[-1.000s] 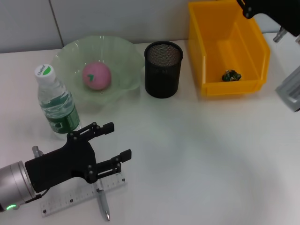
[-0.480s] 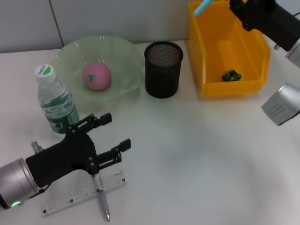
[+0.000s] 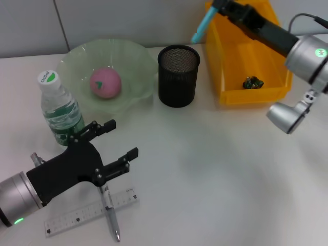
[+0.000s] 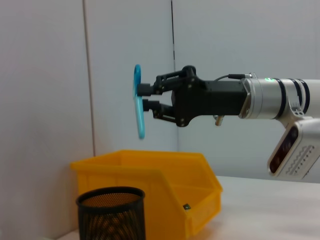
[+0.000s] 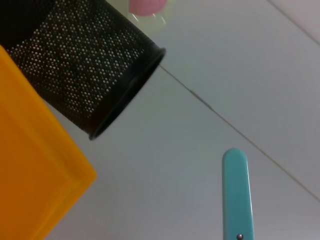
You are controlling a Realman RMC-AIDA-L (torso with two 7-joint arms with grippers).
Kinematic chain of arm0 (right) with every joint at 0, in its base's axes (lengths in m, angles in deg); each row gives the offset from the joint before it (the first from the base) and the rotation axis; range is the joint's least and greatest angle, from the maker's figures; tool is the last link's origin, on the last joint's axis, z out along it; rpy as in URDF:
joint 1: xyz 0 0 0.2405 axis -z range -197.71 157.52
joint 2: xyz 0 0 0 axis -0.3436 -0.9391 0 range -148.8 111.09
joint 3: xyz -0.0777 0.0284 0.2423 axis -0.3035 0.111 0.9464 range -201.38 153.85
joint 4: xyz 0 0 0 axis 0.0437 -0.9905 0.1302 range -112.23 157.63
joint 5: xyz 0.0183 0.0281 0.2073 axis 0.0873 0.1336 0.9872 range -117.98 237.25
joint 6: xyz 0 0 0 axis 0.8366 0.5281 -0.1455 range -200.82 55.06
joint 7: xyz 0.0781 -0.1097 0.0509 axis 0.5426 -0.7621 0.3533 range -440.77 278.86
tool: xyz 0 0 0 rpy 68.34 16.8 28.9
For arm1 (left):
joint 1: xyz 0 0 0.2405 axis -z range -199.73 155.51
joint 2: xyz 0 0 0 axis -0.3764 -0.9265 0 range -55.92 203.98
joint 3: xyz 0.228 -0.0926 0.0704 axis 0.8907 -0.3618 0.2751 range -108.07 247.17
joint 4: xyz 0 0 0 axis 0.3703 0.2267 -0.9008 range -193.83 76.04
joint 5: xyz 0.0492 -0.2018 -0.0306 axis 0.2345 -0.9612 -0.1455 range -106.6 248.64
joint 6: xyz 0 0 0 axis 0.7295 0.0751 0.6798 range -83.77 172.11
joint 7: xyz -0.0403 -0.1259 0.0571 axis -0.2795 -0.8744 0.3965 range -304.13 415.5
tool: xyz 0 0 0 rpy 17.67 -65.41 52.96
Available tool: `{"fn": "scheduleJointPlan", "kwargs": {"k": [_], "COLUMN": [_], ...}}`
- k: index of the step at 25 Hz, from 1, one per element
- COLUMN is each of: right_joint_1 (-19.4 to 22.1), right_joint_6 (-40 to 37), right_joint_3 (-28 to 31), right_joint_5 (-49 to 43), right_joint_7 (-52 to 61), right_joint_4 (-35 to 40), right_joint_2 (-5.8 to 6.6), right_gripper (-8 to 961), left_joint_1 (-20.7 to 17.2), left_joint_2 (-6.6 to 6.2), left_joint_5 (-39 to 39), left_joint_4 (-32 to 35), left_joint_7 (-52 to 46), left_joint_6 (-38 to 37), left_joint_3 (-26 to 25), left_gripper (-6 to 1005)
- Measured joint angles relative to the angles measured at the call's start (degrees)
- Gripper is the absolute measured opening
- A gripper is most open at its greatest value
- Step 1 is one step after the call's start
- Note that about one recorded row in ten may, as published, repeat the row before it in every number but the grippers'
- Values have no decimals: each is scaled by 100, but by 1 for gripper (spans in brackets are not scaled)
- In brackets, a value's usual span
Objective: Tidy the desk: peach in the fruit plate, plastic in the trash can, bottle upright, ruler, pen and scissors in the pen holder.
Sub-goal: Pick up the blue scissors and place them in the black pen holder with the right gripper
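Note:
My right gripper [image 3: 216, 7] is at the back, shut on the blue scissors [image 3: 203, 24], which hang above and just right of the black mesh pen holder [image 3: 178, 75]. The left wrist view shows the right gripper [image 4: 145, 97] with the scissors [image 4: 138, 107] upright over the pen holder [image 4: 111, 215]. The peach [image 3: 105, 82] lies in the green fruit plate [image 3: 132, 56]. The bottle [image 3: 61, 110] stands upright. The plastic [image 3: 252, 82] lies in the yellow trash can [image 3: 228, 56]. My left gripper [image 3: 124, 137] is open above the ruler [image 3: 77, 218] and pen [image 3: 111, 218].
The right arm's silver wrist camera hangs over the table's right side. A grey wall runs along the back behind the plate and trash can. The right wrist view shows the pen holder [image 5: 85, 75] beside the trash can's wall [image 5: 30, 170].
The right arm swung left with the scissors, from over the trash can toward the pen holder. The left gripper drifted slightly back toward the bottle, still open.

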Motion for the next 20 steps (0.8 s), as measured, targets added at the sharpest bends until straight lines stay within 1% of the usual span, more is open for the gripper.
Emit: {"fn": "scheduleJointPlan", "kwargs": {"k": [2,3,5,7,11,12,13,19,20], "right_joint_1": [-125,-125,-177,-199,-202,-203,-203,-247,-247], "right_joint_6": [291,291,537,854,1132,1283,1283,1499,1499], "right_joint_3": [-180,-180,-314,-443,-597,-733,-733,-1240,-1240], "right_joint_5": [-2,-2,-3,-26,-42,-43,-43,-48,-48], "right_joint_7": [-261,-261,-431,-641,-718,-723,-723,-731,-731], "right_joint_4": [-22,-22,12,110,238,295,295,304,304], "right_joint_2": [-17,-17,-22,-22,-23,-22,-22,-21,-21], "right_gripper": [235,235,235,235,235,235,235,236,236], "left_joint_1": [0,0,2,7,8,8,8,8,8], "left_joint_2": [-8,-8,-13,-14,-8,0,0,9,9], "left_joint_5": [-19,-19,-37,-40,-42,-43,-43,-58,-58], "left_joint_4": [31,31,107,140,137,118,118,52,52], "left_joint_7": [0,0,3,5,5,5,5,-15,-15], "left_joint_6": [0,0,2,8,61,75,75,80,80], "left_joint_3": [-1,-1,-4,-4,-4,-4,-4,-4,-4], "left_gripper": [794,794,794,793,793,793,793,792,792]}}
